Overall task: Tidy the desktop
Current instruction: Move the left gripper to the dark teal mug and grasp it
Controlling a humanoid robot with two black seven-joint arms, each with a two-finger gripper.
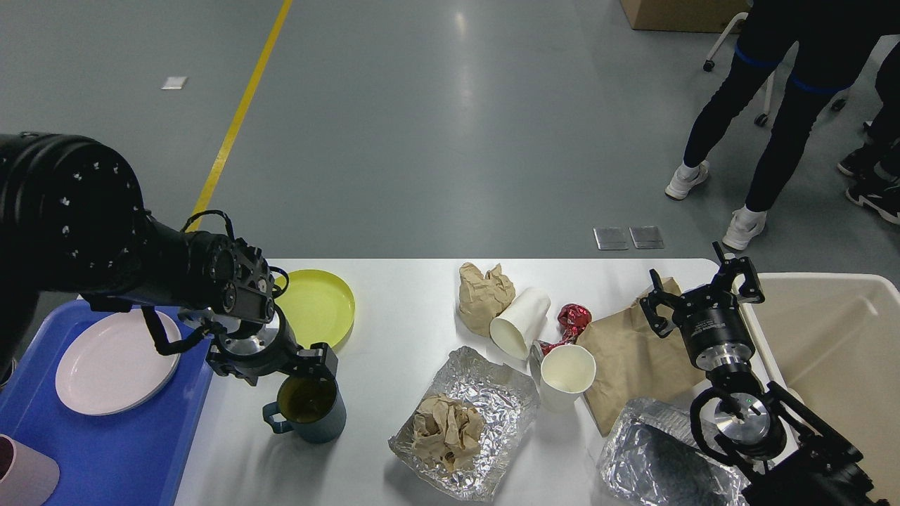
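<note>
We look down on the desktop (415, 309), a wide white tabletop that spreads under and between our two arms. Our left gripper (313, 367) sits at the rim of a dark mug (309, 411), which stands just below it; one finger shows at the rim, but we cannot tell whether the gripper is clamped on the mug. Just beyond this gripper lies a yellow plate (320, 306), and to its left a blue tray (105, 436) holds a white plate (112, 362). Our right gripper (699, 284) hangs with its fingers spread wide, holding nothing, above the far edge of a brown bag (629, 362) lying flat. To its right stands a beige bin (830, 337). To its left lie a red wrapper (571, 320), a tipped paper cup (522, 323) and a crumpled paper wad (481, 295); an upright cup (567, 376) stands nearer to us. Further left and nearer, a foil sheet (492, 393) carries a paper ball (446, 430). Below the right gripper, by the arm, lies a foil tray (661, 457).
</note>
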